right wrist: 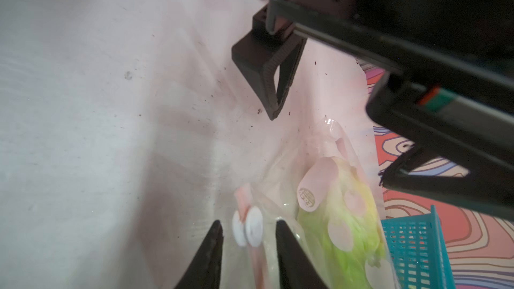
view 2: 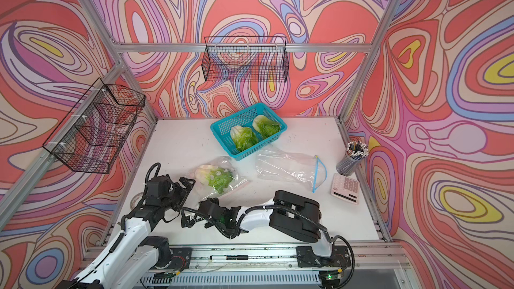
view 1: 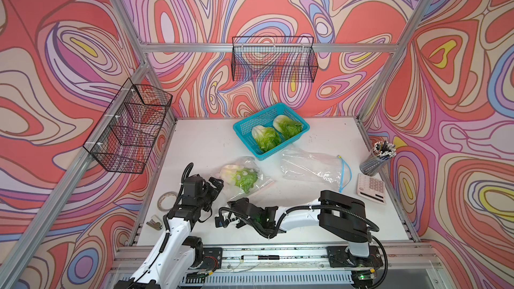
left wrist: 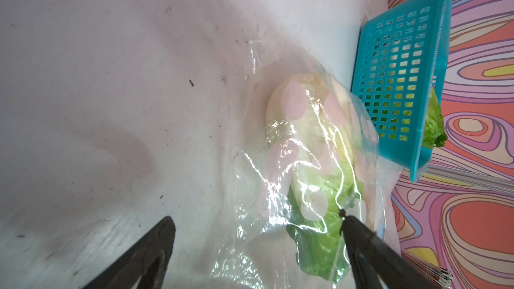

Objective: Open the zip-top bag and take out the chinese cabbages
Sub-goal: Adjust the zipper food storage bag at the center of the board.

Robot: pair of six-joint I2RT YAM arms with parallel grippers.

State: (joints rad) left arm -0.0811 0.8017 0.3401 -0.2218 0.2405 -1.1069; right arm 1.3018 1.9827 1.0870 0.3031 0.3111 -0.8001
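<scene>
On the bench (view 1: 200, 145) we see a teal basket (view 1: 244, 126) holding two cabbages (view 1: 265, 137); the third cabbage (view 1: 239, 175) lies inside the bag (view 1: 257, 184) nearby. Our left fingers (left wrist: 165, 232) gape wide, empty, over the bag; our right fingers (right wrist: 211, 251) stand narrowly apart astride its edge, a gap showing.

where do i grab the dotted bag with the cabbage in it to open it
The white round tabs on the pink zip edge of the dotted bag, approached from the robot's side: they stick out clear of the cabbage, which bulges behind. The right tool straddles them.
</scene>
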